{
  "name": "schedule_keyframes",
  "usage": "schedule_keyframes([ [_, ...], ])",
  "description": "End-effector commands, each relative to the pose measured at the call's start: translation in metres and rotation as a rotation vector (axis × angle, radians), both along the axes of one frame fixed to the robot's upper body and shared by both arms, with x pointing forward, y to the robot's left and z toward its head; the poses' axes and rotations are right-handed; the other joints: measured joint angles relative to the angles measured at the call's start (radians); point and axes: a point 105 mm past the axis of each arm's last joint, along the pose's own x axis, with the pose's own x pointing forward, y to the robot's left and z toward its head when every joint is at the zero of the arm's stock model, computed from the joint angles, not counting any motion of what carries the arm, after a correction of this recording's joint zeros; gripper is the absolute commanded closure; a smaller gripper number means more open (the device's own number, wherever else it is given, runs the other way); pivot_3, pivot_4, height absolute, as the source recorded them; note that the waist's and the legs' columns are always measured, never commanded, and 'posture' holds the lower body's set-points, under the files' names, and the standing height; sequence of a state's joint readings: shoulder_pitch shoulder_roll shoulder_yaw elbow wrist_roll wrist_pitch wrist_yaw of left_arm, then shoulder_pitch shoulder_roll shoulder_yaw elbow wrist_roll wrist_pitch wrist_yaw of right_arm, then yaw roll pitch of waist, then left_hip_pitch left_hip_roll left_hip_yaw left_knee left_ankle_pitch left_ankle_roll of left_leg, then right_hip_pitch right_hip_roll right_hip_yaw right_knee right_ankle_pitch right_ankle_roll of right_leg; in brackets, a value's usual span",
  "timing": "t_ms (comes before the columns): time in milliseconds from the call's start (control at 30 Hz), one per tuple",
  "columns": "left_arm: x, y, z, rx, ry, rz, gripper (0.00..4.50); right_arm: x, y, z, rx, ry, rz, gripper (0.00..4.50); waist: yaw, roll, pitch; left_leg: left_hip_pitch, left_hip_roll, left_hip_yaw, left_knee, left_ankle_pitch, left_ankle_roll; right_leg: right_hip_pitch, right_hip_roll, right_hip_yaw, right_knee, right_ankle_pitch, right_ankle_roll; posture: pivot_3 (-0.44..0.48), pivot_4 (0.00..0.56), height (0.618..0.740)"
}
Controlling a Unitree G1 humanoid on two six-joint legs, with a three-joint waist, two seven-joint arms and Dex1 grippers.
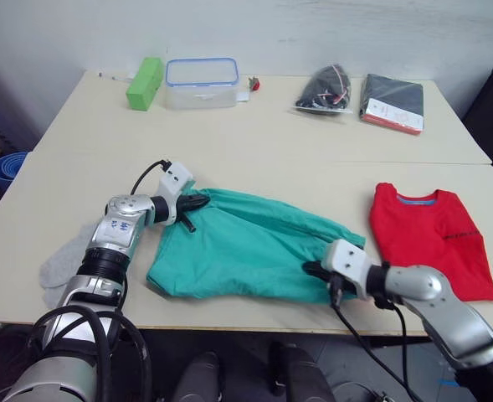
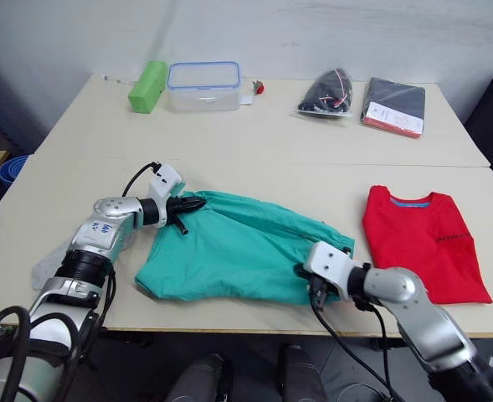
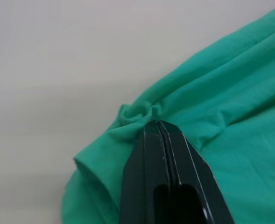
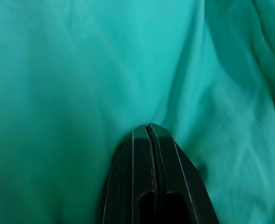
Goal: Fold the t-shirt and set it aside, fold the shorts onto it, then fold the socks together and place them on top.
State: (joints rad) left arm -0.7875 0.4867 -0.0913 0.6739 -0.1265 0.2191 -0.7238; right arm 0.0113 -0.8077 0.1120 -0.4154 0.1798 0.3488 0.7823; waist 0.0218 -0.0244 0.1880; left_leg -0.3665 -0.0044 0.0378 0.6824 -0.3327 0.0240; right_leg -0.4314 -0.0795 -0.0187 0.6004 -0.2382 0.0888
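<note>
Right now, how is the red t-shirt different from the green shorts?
The t-shirt is bright red, already folded, and lies alone on the robot's right. The shorts are teal, spread out and rumpled, with the left gripper and right gripper pinching their edges. Both are cloth on the same table.

The two head views look forward and down from above the near table point(image 1: 254, 126) edge, sharing almost the whole tabletop. Each wrist view looks along its own fingers, pressed very close to the shorts point(image 1: 246, 251): left gripper point(image 3: 159, 125) at the far-left corner, right gripper point(image 4: 148, 127) at the near-right edge.
</note>
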Motion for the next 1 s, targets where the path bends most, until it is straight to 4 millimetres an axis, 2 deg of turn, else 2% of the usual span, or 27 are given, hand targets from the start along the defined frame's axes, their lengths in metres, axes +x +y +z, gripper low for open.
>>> schedule_keyframes([
  [33, 0.004, 0.014, 0.007, -0.003, -0.037, 0.041, 4.5, -0.009, -0.016, 0.019, 0.031, -0.041, -0.04, 4.48, -0.001, 0.0, 0.0, 0.001, 0.0, 0.0, 0.0, 0.0, 0.0, 0.001, 0.0, 0.0, 0.0, 0.0, 0.0, 0.0, 0.15, 0.74],
  [133, -0.01, -0.002, 0.032, -0.081, -0.079, -0.098, 4.5, -0.016, -0.025, 0.044, 0.161, -0.045, -0.124, 4.48, -0.001, 0.0, 0.0, 0.002, 0.001, 0.0, 0.0, 0.001, 0.0, 0.002, 0.0, 0.0, 0.0, 0.001, 0.0, 0.0, 0.15, 0.74],
  [200, -0.035, -0.024, 0.055, -0.15, -0.092, -0.293, 4.5, -0.029, -0.03, 0.056, 0.241, -0.004, -0.162, 4.48, -0.002, 0.0, 0.0, -0.001, 0.001, -0.001, 0.0, 0.001, -0.001, 0.0, 0.0, 0.002, 0.0, 0.001, 0.0, 0.0, 0.15, 0.74],
  [267, -0.062, -0.044, 0.064, -0.152, -0.082, -0.47, 4.5, -0.043, -0.03, 0.059, 0.306, 0.061, -0.185, 4.48, 0.0, 0.0, 0.0, -0.003, 0.003, -0.004, 0.0, 0.0, -0.002, -0.002, -0.001, 0.006, 0.0, 0.0, -0.001, 0.0, 0.15, 0.74],
  [367, -0.087, -0.067, 0.057, -0.096, -0.039, -0.642, 4.5, -0.062, -0.026, 0.052, 0.371, 0.158, -0.215, 4.48, 0.004, 0.002, -0.001, -0.004, 0.004, -0.007, -0.002, -0.001, -0.004, 0.0, -0.001, 0.004, -0.004, -0.002, -0.004, 0.0, 0.15, 0.74],
  [533, -0.105, -0.089, 0.025, 0.022, 0.031, -0.816, 4.5, -0.077, -0.023, 0.034, 0.468, 0.286, -0.337, 4.48, -0.001, 0.004, -0.002, -0.003, 0.003, -0.007, -0.002, -0.001, -0.002, 0.002, -0.001, 0.004, -0.007, -0.002, -0.004, 0.0, 0.15, 0.74],
  [600, -0.109, -0.094, 0.007, 0.084, 0.049, -0.873, 4.5, -0.085, -0.026, 0.018, 0.497, 0.355, -0.418, 4.1, 0.0, 0.004, -0.002, -0.002, 0.003, -0.006, -0.002, -0.001, -0.001, 0.002, -0.001, 0.006, -0.007, -0.002, -0.006, 0.0, 0.15, 0.74],
  [667, -0.108, -0.097, 0.001, 0.099, 0.058, -0.894, 4.5, -0.09, -0.027, 0.01, 0.542, 0.409, -0.467, 3.58, -0.001, 0.004, -0.002, -0.002, 0.004, -0.006, -0.002, -0.001, -0.001, 0.002, -0.001, 0.005, -0.007, -0.003, -0.006, 0.0, 0.15, 0.74],
  [733, -0.104, -0.1, 0.003, 0.081, 0.054, -0.897, 4.13, -0.097, -0.027, 0.0, 0.689, 0.503, -0.55, 2.91, 0.0, 0.004, -0.001, -0.002, 0.004, -0.006, -0.002, -0.001, -0.001, 0.001, 0.0, 0.006, -0.007, -0.004, -0.008, 0.0, 0.15, 0.74],
  [867, -0.096, -0.1, -0.002, 0.118, 0.034, -0.886, 2.95, -0.097, -0.033, -0.01, 0.872, 0.601, -0.662, 1.42, 0.001, 0.005, -0.001, -0.003, 0.004, -0.006, -0.002, -0.001, -0.001, 0.001, -0.001, 0.006, -0.007, -0.004, -0.008, 0.0, 0.15, 0.74],
  [1000, -0.089, -0.096, -0.011, 0.168, 0.035, -0.858, 1.72, -0.091, -0.037, -0.026, 0.969, 0.701, -0.732, 0.08, -0.008, 0.004, -0.002, -0.003, 0.004, -0.006, -0.002, -0.001, 0.001, 0.002, -0.002, 0.007, -0.009, -0.004, -0.009, 0.0, 0.15, 0.74],
])
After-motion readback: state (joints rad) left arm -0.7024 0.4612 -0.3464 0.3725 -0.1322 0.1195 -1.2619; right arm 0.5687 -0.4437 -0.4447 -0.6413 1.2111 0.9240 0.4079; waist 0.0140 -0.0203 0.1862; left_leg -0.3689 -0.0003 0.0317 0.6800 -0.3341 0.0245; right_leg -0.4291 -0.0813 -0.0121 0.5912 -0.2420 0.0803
